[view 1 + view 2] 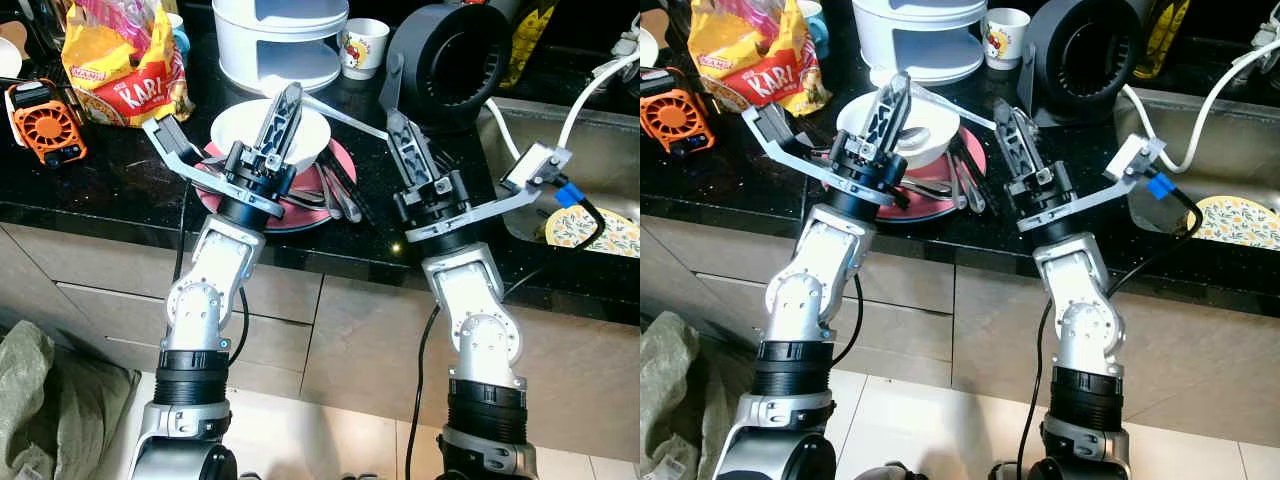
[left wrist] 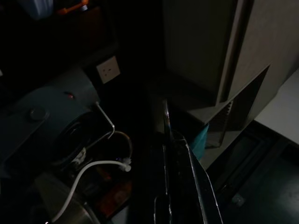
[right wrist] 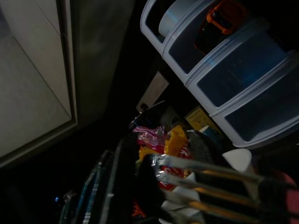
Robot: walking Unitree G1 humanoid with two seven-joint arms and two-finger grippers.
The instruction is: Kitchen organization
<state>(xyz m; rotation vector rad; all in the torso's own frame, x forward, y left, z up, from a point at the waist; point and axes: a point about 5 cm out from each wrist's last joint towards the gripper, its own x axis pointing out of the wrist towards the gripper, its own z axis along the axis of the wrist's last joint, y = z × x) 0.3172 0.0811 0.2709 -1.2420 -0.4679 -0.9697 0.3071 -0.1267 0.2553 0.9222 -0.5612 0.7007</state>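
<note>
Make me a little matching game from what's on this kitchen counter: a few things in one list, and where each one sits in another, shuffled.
Things:
1. white bowl
2. orange fan
3. floral plate
4. white cup

Places:
A. in the sink
B. on the red plate, under the left gripper
C. far left of the counter
D. at the back, beside the white tiered container

Pairs: 1-B, 2-C, 3-A, 4-D
</note>
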